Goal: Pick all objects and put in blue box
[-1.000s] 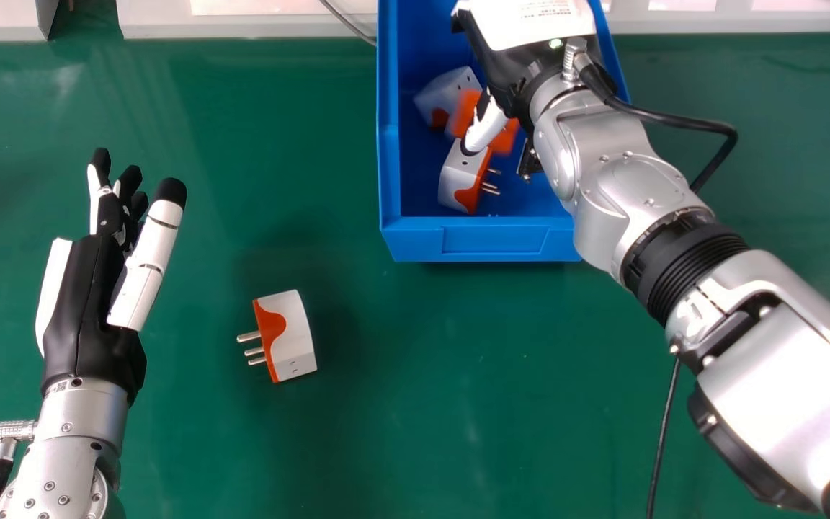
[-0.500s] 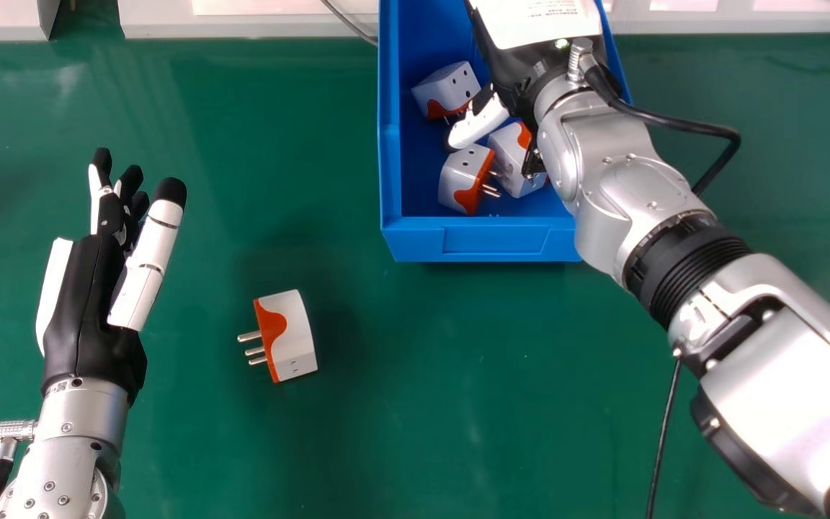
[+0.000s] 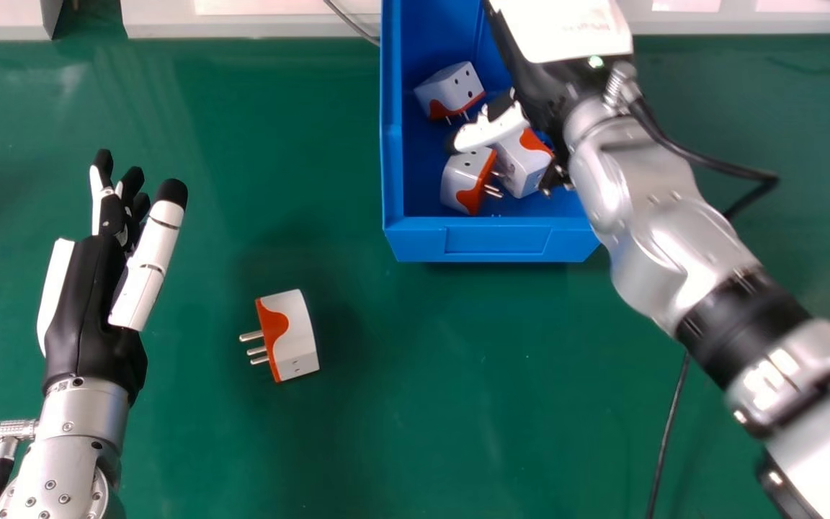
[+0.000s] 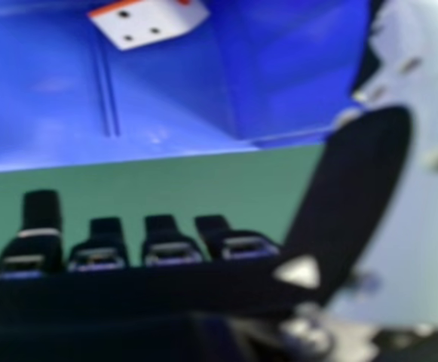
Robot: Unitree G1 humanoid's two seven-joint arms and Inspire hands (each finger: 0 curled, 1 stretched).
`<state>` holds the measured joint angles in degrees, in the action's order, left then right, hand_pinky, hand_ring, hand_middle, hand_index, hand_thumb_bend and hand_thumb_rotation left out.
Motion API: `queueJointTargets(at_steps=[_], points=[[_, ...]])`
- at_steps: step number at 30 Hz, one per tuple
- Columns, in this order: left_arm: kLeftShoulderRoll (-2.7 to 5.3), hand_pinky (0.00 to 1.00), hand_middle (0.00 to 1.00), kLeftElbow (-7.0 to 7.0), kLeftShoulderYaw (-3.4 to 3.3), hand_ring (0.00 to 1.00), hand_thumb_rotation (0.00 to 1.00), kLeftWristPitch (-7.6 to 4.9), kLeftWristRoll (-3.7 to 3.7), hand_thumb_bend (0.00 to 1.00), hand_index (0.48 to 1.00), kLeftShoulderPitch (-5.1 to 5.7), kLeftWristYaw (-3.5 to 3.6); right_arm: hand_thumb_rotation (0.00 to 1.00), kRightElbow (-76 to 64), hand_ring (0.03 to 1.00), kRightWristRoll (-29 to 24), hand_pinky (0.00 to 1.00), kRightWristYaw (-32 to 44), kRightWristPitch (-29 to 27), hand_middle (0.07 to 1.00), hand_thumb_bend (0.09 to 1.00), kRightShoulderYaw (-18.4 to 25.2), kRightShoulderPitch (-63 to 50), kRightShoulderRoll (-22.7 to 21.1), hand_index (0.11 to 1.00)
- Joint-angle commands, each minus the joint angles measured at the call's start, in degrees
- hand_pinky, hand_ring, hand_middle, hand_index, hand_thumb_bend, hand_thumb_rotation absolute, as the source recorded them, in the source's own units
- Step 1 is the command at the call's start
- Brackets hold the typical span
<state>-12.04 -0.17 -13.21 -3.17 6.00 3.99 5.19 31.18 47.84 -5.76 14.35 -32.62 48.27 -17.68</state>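
We find the loose plug [image 3: 297, 337] rightward of our unclenched, empty left hand [image 3: 83, 310], prongs facing that nearer hand, and well apart from our released right hand [image 3: 491, 131].

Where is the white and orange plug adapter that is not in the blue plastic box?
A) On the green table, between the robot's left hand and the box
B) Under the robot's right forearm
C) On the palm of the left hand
A: the white and orange plug adapter lies on the green table, between the left hand and the blue plastic box.
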Motion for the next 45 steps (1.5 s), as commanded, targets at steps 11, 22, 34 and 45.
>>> queueJointTargets(at_steps=[11, 22, 34, 45], points=[[-0.65, 1.00, 1.00, 1.75, -0.69, 1.00, 0.77, -1.63, 0.04, 0.53, 1.000, -1.41, 0.55, 0.41, -44.27, 0.996, 2.79, 0.93, -0.43, -0.16, 1.000, 0.595, 10.60, -28.52, -6.20, 0.984], [-0.57, 1.00, 1.00, 2.07, -1.27, 1.00, 0.77, -2.24, -0.20, 0.55, 1.000, -0.97, 0.72, 0.42, -61.67, 1.000, 1.89, 0.94, -4.14, -10.61, 1.000, 0.550, 14.25, -53.27, -4.90, 0.997], [-0.97, 1.00, 1.00, 3.77, -1.31, 1.00, 0.77, -4.89, -1.04, 0.53, 1.000, -0.22, 0.82, 0.46, -56.90, 1.000, 2.16, 0.96, -11.37, -30.29, 1.000, 0.518, 16.36, -64.54, -9.09, 0.980], [-1.07, 1.00, 1.00, 4.50, -0.95, 1.00, 0.77, -6.78, -2.41, 0.54, 1.000, 0.54, 0.64, 0.48, -51.20, 1.000, 2.51, 0.96, -10.34, -40.77, 1.000, 0.486, 14.87, -65.37, -10.61, 0.971]])
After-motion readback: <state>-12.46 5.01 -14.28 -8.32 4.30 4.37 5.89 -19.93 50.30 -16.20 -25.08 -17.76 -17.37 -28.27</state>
